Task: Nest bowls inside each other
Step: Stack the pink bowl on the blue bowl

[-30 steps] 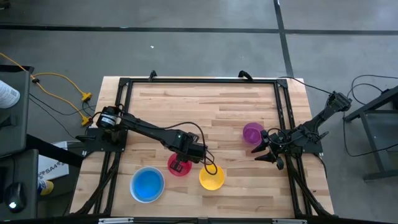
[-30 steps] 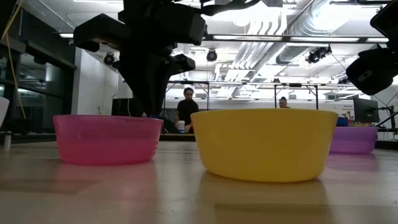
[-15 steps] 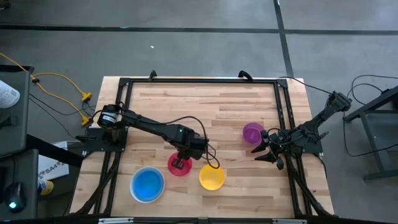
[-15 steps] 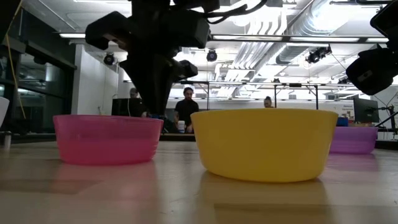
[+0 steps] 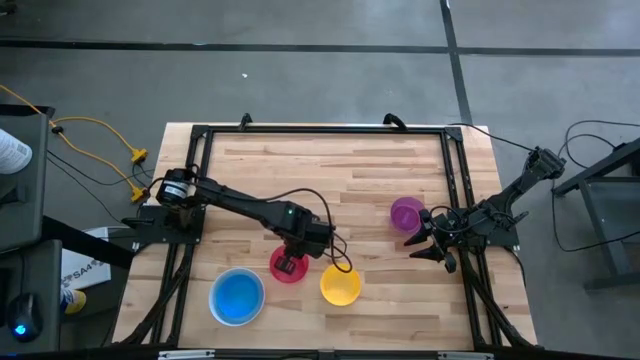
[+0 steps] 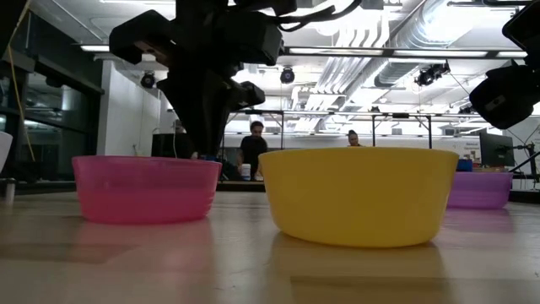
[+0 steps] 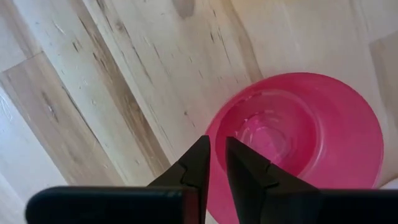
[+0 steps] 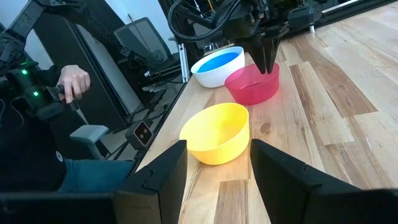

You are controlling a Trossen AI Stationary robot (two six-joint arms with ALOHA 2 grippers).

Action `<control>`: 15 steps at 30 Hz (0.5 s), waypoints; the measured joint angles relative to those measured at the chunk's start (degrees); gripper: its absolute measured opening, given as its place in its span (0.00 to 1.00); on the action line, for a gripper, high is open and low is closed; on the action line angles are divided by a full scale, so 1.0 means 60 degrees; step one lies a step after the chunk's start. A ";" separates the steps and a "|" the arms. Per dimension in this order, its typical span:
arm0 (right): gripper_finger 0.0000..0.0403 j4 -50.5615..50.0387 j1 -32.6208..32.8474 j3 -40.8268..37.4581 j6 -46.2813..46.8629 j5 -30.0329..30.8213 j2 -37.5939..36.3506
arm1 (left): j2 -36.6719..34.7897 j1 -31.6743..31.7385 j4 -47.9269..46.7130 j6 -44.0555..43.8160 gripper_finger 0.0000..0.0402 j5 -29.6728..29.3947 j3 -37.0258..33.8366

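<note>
The white bowl sits near the tabletop's front left corner with the blue bowl already nested inside it; red, yellow and purple are not yet nested. The red bowl and yellow bowl stand apart along the front edge; the purple bowl lies towards the right edge. The left gripper hovers over the red bowl, fingers nearly closed. The right gripper hovers with fingers spread at the right edge, beside the purple bowl.
</note>
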 joint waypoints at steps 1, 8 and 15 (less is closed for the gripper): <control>0.42 0.0000 0.0000 -0.0002 0.0000 0.0000 0.0000 | 0.0000 0.0000 -0.0038 -0.0024 0.13 -0.0004 0.0000; 0.42 0.0000 0.0000 0.0002 0.0000 0.0000 -0.0001 | 0.0000 0.0004 -0.0150 -0.0017 0.13 -0.0007 0.0000; 0.42 0.0000 0.0000 0.0000 0.0000 0.0000 -0.0002 | 0.0000 0.0004 -0.0117 0.0049 0.13 -0.0029 0.0000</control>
